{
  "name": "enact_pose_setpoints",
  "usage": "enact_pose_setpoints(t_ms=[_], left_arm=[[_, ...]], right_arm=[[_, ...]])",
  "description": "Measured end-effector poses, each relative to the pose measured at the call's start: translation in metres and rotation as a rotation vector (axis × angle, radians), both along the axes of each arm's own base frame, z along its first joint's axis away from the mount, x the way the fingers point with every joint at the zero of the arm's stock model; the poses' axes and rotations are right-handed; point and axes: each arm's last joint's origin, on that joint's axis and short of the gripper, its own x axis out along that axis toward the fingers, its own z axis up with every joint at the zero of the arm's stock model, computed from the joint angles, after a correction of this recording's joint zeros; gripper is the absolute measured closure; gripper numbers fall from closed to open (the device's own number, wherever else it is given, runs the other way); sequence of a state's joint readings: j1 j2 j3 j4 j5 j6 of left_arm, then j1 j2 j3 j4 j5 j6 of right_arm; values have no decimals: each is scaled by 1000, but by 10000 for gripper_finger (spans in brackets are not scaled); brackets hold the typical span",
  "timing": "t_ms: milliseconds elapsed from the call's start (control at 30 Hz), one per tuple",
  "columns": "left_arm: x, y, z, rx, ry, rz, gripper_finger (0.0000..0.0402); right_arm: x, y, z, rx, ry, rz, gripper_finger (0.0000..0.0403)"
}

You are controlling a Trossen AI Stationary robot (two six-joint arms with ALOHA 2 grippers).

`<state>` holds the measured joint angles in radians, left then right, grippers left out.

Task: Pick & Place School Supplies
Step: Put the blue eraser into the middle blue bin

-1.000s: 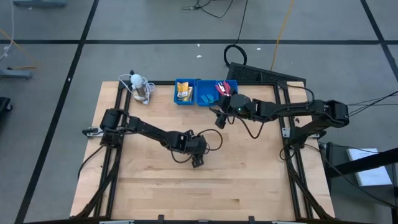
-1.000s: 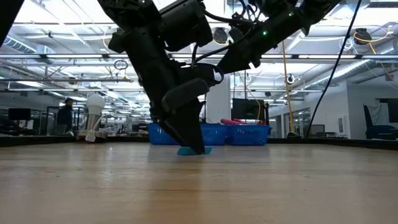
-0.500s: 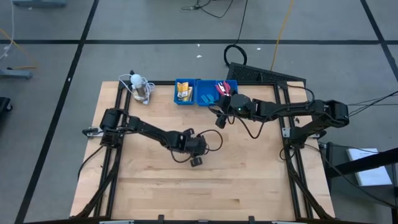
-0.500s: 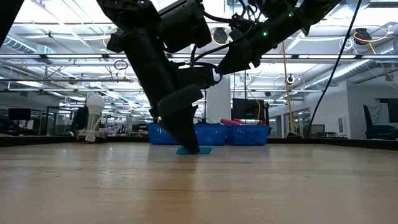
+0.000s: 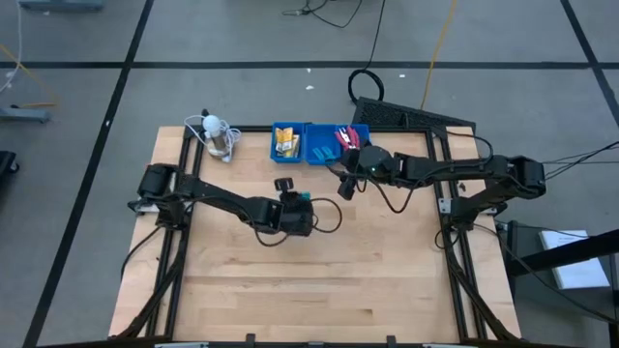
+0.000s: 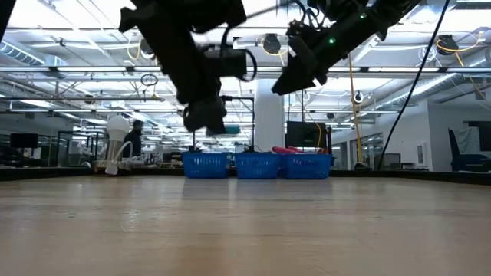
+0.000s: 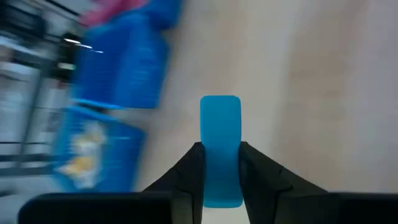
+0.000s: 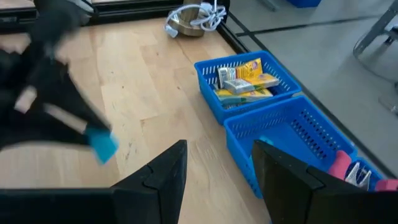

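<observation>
Here the left gripper (image 7: 221, 163) pinches a smooth, rounded light-blue piece (image 7: 220, 137).

The wooden table (image 5: 319, 280) lies open across its near half and centre. Along the far edge the blue tray (image 5: 319, 143) blocks the way, with the white round object (image 5: 218, 135) standing apart to its left. The right gripper (image 5: 346, 184) hangs just before the tray, seemingly leaving little room between itself and the raised left gripper (image 5: 293, 198).

light-blue piece (image 7: 220, 149) aloft, clamped
</observation>
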<state>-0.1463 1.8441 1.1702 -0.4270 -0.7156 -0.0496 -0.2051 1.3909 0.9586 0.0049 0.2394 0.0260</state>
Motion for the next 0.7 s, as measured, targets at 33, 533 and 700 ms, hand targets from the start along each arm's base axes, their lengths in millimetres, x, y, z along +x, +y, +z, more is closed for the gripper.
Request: enact_pose_setpoints(t_ms=[33, 533, 700], left_arm=[[-1, 1, 4, 42, 1, 7, 322], [12, 2, 28, 265, -41, -129, 328], [19, 1, 33, 291, -73, -194, 329]], right_arm=[[-1, 0, 1, 10, -2, -6, 232], [-19, 11, -38, 283, -343, 129, 232], [-25, 12, -54, 334, -383, 101, 232]])
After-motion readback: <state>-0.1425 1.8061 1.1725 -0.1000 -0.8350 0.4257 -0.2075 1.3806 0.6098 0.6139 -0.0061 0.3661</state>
